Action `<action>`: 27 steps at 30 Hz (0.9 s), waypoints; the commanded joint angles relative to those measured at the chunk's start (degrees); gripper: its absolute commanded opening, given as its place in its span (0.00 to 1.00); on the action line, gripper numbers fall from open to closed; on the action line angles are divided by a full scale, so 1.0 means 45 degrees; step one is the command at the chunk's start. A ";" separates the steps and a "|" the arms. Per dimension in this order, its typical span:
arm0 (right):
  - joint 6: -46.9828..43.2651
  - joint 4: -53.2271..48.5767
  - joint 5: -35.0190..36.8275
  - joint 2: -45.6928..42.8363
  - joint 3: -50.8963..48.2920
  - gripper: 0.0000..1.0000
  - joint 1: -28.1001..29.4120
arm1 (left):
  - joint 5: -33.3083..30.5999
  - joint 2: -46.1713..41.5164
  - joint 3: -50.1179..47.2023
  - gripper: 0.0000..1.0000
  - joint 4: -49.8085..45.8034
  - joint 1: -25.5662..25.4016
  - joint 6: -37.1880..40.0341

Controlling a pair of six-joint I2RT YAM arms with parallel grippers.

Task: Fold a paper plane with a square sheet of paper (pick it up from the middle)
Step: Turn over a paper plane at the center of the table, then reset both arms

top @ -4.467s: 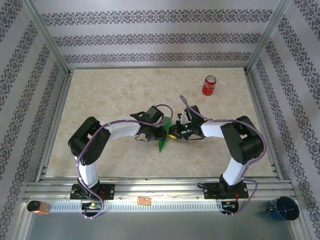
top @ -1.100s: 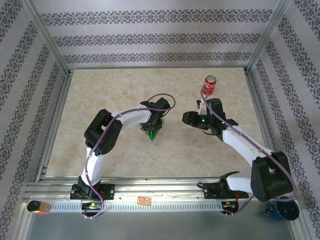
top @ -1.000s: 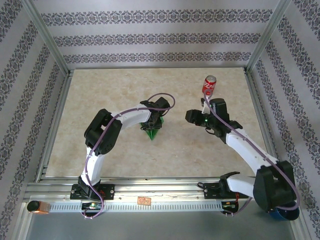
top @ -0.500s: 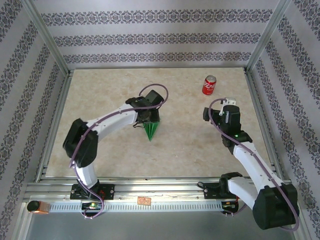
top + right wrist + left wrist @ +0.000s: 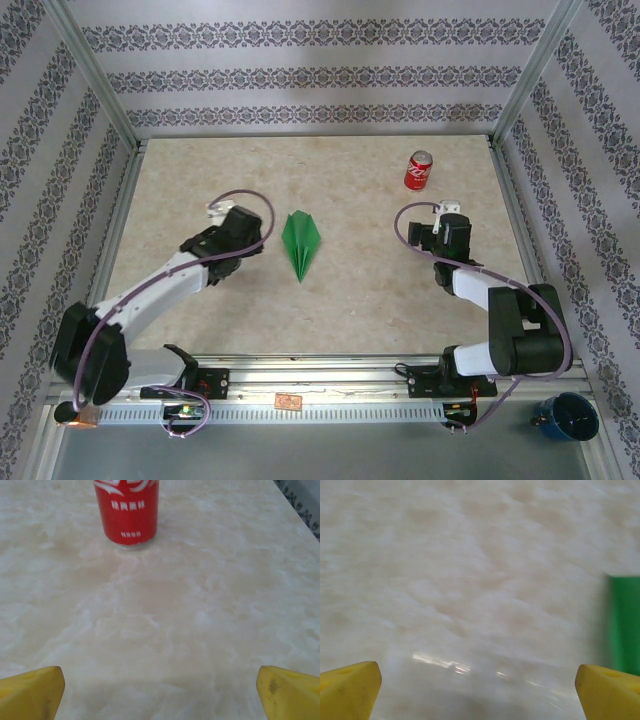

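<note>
Top external, paper plane (image 5: 301, 243) free, Coca-Cola can (image 5: 418, 171), left pincer (image 5: 479, 692) and right pincer (image 5: 160, 691) wide

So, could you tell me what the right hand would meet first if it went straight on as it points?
Most likely the red soda can, standing upright slightly left of centre ahead of the open right hand, with bare table between. Depth is unclear, so it might graze the can's right side.

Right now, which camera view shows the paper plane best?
Top external: the whole paper plane lies flat between the arms, tip toward their bases. Left wrist catches a blurred green strip of it at the right edge. Right wrist faces the red soda can.
</note>
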 commanded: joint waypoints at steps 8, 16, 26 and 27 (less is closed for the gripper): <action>-0.0302 0.5788 -0.1693 0.1671 -0.1209 0.98 -0.0158 | -0.0102 -0.2426 -0.4265 1.00 0.6955 0.3328 0.4854; -0.0092 0.6345 0.0637 0.1741 -0.1385 0.98 0.0292 | 0.1304 0.0570 -0.5344 1.00 1.1926 0.3799 0.7755; -0.0121 0.6315 0.0611 0.1733 -0.1382 0.98 0.0320 | 0.3575 0.3724 -0.5796 0.99 1.7626 0.4552 0.8385; -0.0119 0.6315 0.0611 0.1732 -0.1382 0.98 0.0293 | 0.3951 0.3528 -0.5642 0.99 1.6857 0.4814 0.8018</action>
